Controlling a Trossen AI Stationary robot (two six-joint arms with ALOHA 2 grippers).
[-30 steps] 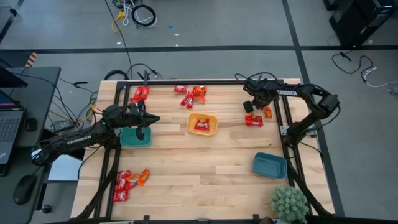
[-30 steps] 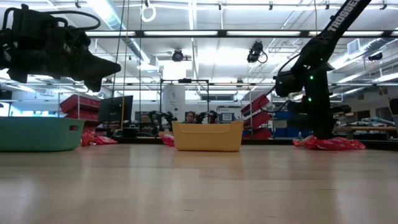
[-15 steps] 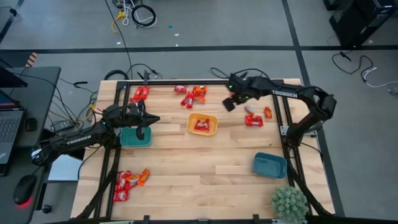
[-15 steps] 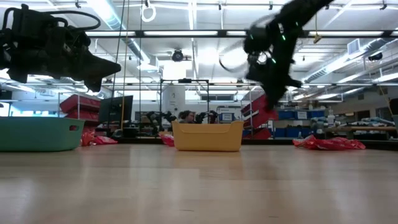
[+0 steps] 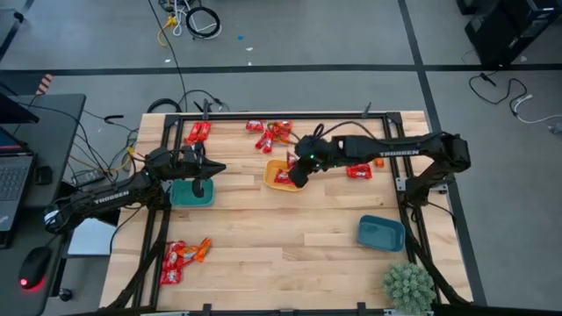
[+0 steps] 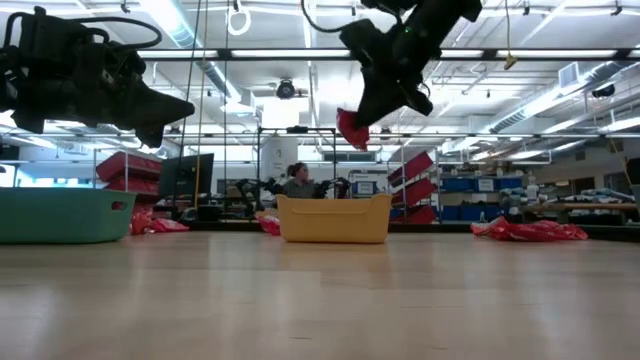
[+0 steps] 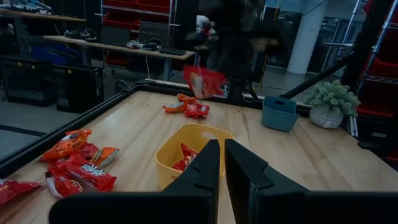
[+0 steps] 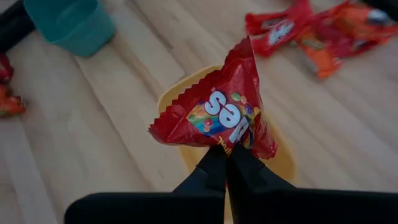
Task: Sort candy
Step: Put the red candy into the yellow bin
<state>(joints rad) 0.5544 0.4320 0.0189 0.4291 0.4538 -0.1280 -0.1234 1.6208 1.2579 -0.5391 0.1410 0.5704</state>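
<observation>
My right gripper (image 5: 297,175) hangs over the yellow bowl (image 5: 276,168), shut on a red candy packet (image 8: 217,112) with white lettering. Another red candy lies inside that bowl (image 7: 186,155). My left gripper (image 7: 221,149) waits level above the teal bowl (image 5: 191,195) at the table's left, its fingers shut with nothing between them. More red and orange candy lies in heaps at the far left (image 5: 198,132), far middle (image 5: 272,133), right (image 5: 358,171) and near left (image 5: 183,254). My right gripper pinches the red packet by one crimped end (image 8: 227,143) between its two fingers. The fingers slant down from the table's right side. The packet hangs below them (image 6: 352,128), lifted clear above the yellow bowl (image 6: 333,220).
A blue bowl (image 5: 380,233) stands near the right front, with a potted plant (image 5: 408,285) at the corner beside it. A black frame rail (image 5: 263,115) runs round the table. Bare wood lies in the middle front (image 5: 281,246).
My right gripper has swung from the candy heap at the table's right edge toward the left and upward, turning as it went. It has carried the red packet with it, and the packet is now clear of the table above the yellow bowl.
</observation>
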